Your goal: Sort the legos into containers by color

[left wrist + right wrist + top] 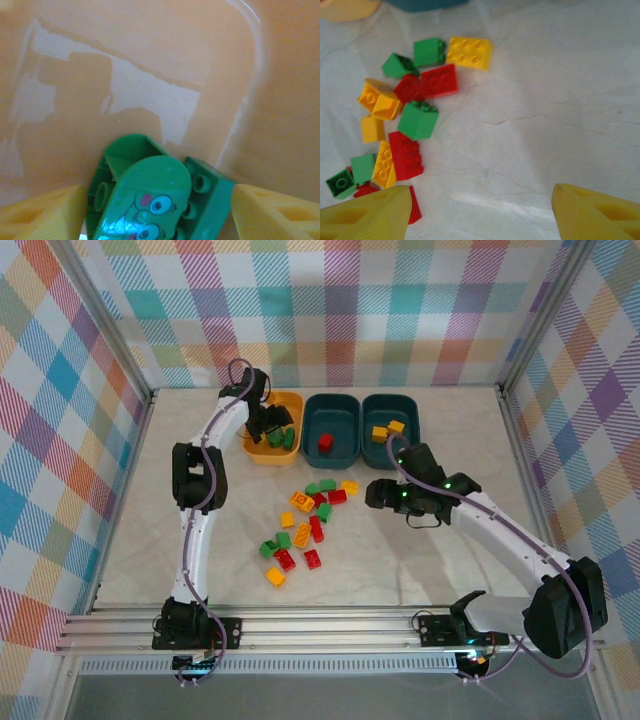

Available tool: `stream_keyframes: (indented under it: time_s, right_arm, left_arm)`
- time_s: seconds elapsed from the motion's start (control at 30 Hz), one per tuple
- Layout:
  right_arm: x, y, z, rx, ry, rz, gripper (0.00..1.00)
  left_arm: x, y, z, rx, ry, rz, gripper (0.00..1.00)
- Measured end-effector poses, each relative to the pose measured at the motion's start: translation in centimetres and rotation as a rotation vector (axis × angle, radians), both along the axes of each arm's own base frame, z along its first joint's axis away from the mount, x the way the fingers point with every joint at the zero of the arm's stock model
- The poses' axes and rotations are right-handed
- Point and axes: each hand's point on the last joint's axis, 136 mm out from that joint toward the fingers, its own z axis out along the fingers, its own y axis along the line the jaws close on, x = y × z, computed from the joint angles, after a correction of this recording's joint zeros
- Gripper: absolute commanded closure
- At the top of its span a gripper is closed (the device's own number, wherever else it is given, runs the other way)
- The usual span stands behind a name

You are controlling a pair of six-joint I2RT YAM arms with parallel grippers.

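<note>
The left gripper (270,428) hung inside the orange tub (262,453), its jaws set wide. A green brick (145,200) with a printed face lay between the fingers (45,212), seemingly loose on the tub floor against another green piece (212,192), though whether a pad brushed it could not be told. The drop looked all but done; to finish it well the arm should rise straight up with the jaws kept wide, so that neither finger drags the brick or catches the tub wall just to the right of them, and swing away only once above the rim. The right gripper (481,194) hovered over bare table (560,100), open and empty; the heap (405,115) of loose bricks lay ahead of it and to its left. A good next pick seemed the yellow brick (470,52) at the heap's far edge, since its right side stood free and only a green one sat close on its left; the jaws should be turned to close across its free faces and come down plumb, lest a finger shove the neighbours. Judging by the pieces already sorted, yellow belonged in the right tub (385,407), near that gripper, and red in the mid tub (335,415); most bricks lay loose, so the task looked early.
</note>
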Motion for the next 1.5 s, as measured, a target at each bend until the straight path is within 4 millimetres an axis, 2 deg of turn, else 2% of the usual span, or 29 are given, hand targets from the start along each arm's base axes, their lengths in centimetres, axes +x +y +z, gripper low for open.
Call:
stream_keyframes:
  time_s: [0.07,0.17,0.23,0.3,0.37,0.43,0.47,0.53,0.6,0.67,0.73,0.8,0.87,1.03,1.13,1.4,1.5]
  right_arm:
    - [-1.0,1.6,0.0,0.004,0.001,0.037,0.31]
    - [-2.3,4.0,-1.0,-0.010,0.021,0.098,0.39]
    - [-3.1,5.8,-2.1,-0.035,0.054,0.141,0.49]
    - [-3.4,7.8,-3.4,-0.061,0.080,0.179,0.57]
    - [-3.5,9.8,-4.7,-0.084,0.105,0.208,0.59]
    - [-3.4,11.4,-5.8,-0.105,0.126,0.232,0.59]
    - [-3.3,12.2,-6.3,-0.114,0.135,0.242,0.59]
    - [-3.0,13.6,-7.3,-0.129,0.148,0.257,0.59]
    - [-2.7,14.5,-8.2,-0.144,0.160,0.267,0.59]
    - [-2.5,14.8,-8.9,-0.161,0.169,0.267,0.61]
    - [-2.3,14.9,-9.5,-0.178,0.176,0.265,0.64]
    - [-2.2,14.5,-10.1,-0.206,0.181,0.263,0.65]
    - [-2.1,14.5,-10.5,-0.221,0.180,0.270,0.66]
    - [-1.8,14.9,-10.5,-0.228,0.168,0.284,0.70]
    - [-1.8,15.0,-10.4,-0.225,0.164,0.286,0.68]
    - [-2.0,15.2,-10.5,-0.212,0.167,0.300,0.66]
    - [-2.4,14.5,-10.4,-0.217,0.162,0.301,0.65]
  left_arm:
    - [-0.8,-0.2,0.5,-0.020,0.001,-0.009,0.21]
    - [-3.4,-0.2,2.2,-0.048,-0.003,-0.014,0.18]
    - [-5.5,0.1,4.4,-0.062,-0.030,-0.009,0.17]
    - [-8.1,0.7,7.4,-0.076,-0.078,0.010,0.15]
    - [-10.7,1.5,10.8,-0.088,-0.158,0.046,0.14]
    - [-13.4,2.5,12.9,-0.095,-0.213,0.090,0.14]
    - [-14.7,3.0,13.3,-0.102,-0.231,0.111,0.14]
    - [-17.3,3.5,12.3,-0.122,-0.229,0.144,0.14]
    - [-19.8,4.0,8.9,-0.123,-0.161,0.173,0.14]
    - [-22.7,4.5,4.5,-0.107,-0.049,0.199,0.14]
    - [-25.3,4.8,1.3,-0.095,0.048,0.217,0.14]
    - [-27.1,4.9,0.1,-0.098,0.094,0.223,0.14]
    - [-27.4,4.8,0.8,-0.115,0.080,0.220,0.14]
    - [-25.8,4.3,4.7,-0.149,-0.036,0.191,0.14]
    - [-25.0,4.2,6.0,-0.155,-0.073,0.180,0.14]
    - [-25.1,4.1,6.0,-0.155,-0.067,0.177,0.14]
    - [-25.1,4.1,6.0,-0.155,-0.066,0.177,0.14]
